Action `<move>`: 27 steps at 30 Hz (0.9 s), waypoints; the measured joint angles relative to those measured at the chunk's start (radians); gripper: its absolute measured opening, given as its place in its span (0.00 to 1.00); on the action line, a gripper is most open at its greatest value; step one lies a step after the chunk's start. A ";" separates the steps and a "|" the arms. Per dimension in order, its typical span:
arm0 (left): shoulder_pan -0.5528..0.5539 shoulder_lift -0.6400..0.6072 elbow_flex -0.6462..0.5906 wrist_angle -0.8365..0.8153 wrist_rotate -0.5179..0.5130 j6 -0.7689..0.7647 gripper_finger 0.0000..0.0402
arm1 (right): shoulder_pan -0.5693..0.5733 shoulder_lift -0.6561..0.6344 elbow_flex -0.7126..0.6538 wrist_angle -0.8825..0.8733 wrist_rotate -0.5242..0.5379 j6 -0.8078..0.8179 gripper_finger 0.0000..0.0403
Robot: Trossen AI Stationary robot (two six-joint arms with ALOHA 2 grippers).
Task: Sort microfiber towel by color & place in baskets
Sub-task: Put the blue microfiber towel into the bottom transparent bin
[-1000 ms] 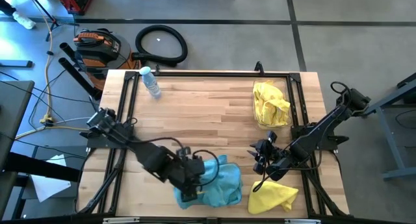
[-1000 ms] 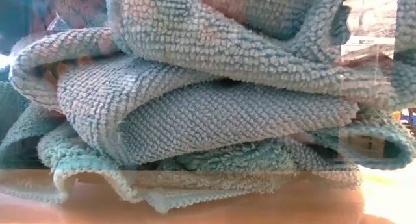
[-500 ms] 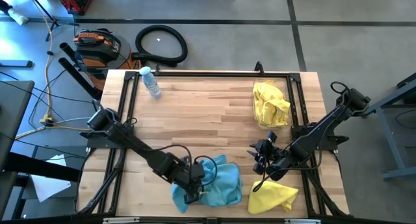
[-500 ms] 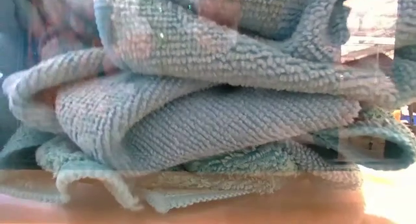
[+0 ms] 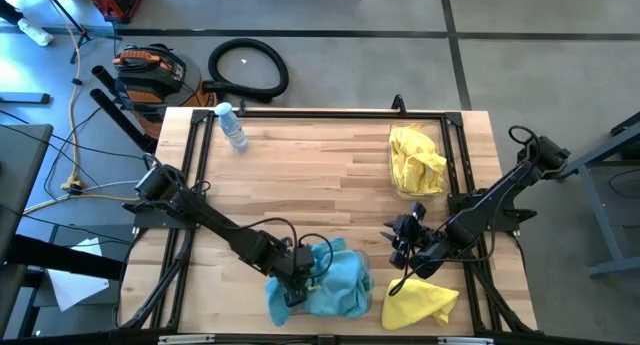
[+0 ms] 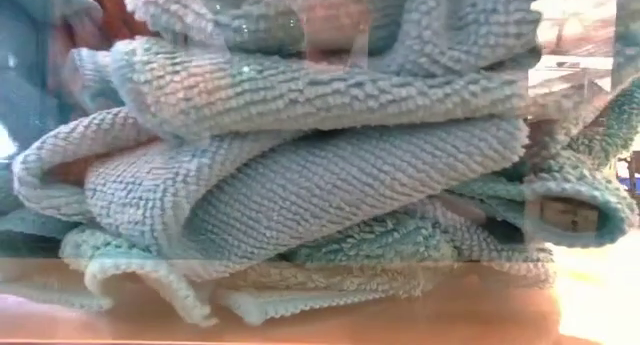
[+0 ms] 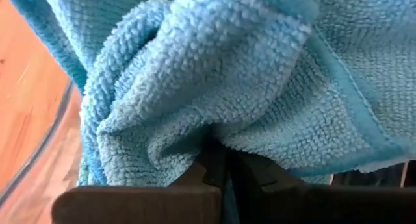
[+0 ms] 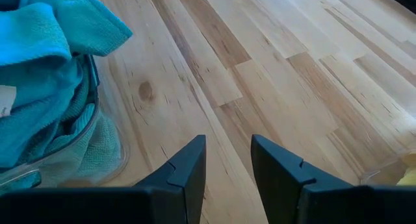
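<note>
1. Your teal towels (image 5: pixel 335 283) are heaped in the clear basket (image 8: pixel 104 149) at the counter's (image 5: pixel 320 175) near edge.
2. Your left pincer (image 5: pixel 293 285) is clamped on a teal fold there.
3. Your right pincer (image 8: pixel 227 162) hovers just beside, narrowly parted, empty.
4. Yellow towels (image 5: pixel 416 160) fill the far basket.

No legible txt, towel tag unreadable

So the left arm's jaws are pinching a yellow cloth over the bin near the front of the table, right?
Not quite: the cloth is teal-blue, not yellow. The left wrist view shows the left gripper, jaws shut, pinching a fold of a teal-blue cloth; the high view places it over the bin near the table's front.
</note>
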 joint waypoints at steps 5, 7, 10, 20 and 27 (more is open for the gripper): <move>0.000 0.000 0.000 0.027 -0.007 0.003 0.05 | 0.000 0.000 0.000 -0.002 0.000 0.004 0.29; 0.000 0.000 0.000 0.028 -0.008 0.004 0.08 | 0.000 0.000 0.000 -0.003 0.000 0.005 0.29; 0.000 0.000 0.000 0.029 -0.008 0.014 0.15 | 0.000 0.000 0.000 -0.003 0.000 0.007 0.29; 0.006 -0.007 0.091 -0.110 -0.005 0.080 0.21 | 0.000 0.000 0.000 -0.003 0.000 0.007 0.29; -0.012 -0.005 0.281 -0.457 -0.103 0.062 0.21 | 0.000 0.000 0.000 -0.003 0.000 0.002 0.29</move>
